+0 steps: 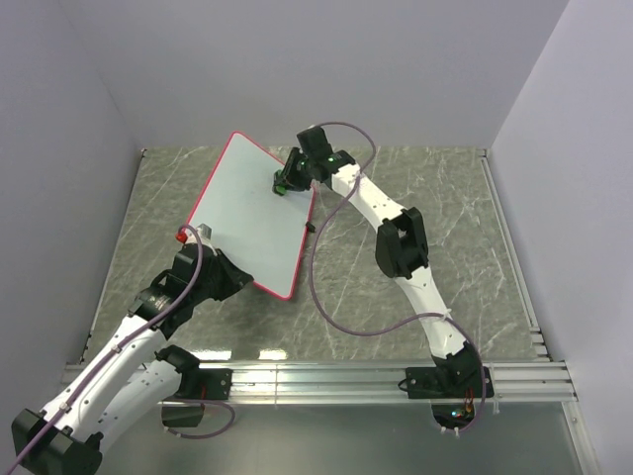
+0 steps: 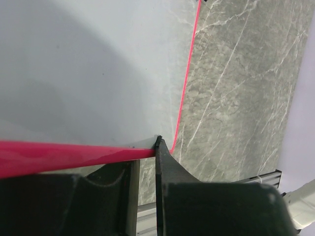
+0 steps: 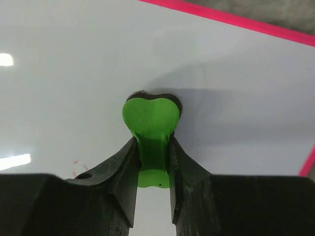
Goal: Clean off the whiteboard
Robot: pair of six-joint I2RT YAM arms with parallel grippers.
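The whiteboard (image 1: 252,213) sits askew on the left-centre of the marbled surface (image 1: 445,237). It is partly raised, not lying flat. The left pincer (image 2: 146,147) is pinched on the board's red-pink rim at the near-left edge. The right pincer (image 3: 153,147) is clamped on a green eraser (image 3: 150,118), which appears to be in contact with the board face, close to the far right edge. In all three views the face is almost wholly white. The only marks visible are faint red flecks (image 3: 76,166), just left of the right pincer's finger in its wrist view. The task is judged nearly complete. What is left is a pass over those flecks, a short way from where the eraser now sits, and a check of any board area hidden beneath the arms.
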